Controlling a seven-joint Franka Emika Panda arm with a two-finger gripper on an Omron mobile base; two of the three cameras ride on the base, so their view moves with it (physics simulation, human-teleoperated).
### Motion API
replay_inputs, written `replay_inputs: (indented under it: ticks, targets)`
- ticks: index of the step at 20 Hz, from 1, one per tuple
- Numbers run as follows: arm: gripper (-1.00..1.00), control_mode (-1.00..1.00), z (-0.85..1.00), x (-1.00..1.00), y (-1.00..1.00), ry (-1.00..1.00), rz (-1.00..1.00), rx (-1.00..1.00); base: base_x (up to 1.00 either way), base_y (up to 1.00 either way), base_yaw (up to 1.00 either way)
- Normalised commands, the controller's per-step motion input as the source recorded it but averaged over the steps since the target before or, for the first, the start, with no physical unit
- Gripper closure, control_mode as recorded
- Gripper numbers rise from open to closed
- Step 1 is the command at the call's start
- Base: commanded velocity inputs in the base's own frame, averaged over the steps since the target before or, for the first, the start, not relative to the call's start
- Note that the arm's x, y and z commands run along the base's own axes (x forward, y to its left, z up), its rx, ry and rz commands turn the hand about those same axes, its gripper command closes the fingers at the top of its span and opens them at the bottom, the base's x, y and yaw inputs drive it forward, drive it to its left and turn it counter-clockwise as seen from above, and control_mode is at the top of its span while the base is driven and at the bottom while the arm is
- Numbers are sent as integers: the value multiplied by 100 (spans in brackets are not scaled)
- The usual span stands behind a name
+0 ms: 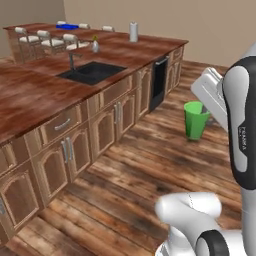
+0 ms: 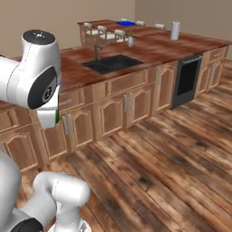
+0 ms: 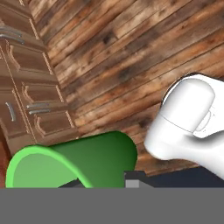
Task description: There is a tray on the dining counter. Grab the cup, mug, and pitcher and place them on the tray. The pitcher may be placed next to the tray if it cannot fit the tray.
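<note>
One green cup [image 1: 195, 120] hangs in the air above the plank floor [image 1: 150, 175], well clear of the dining counter [image 1: 115, 42], pinched at its rim by the nearly closed gripper [image 3: 105, 181]. Far back on that counter, by the stools [image 1: 50, 42], lies the blue tray [image 1: 67, 26].

the only lettering is a short line of tiny pale print on the dark band of the white robot arm [image 1: 242, 135], just behind the hand in the left base view. it is too small and blurred to read.
</note>
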Motion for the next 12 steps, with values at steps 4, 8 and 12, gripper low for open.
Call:
replay_inputs:
  ticks: [4, 8, 12]
  targets:
    - [100, 100, 0, 0, 0, 0, 0, 0, 100, -52, 0]
    - [100, 100, 0, 0, 0, 0, 0, 0, 100, -78, -1]
    - [100, 100, 0, 0, 0, 0, 0, 0, 100, -67, -5]
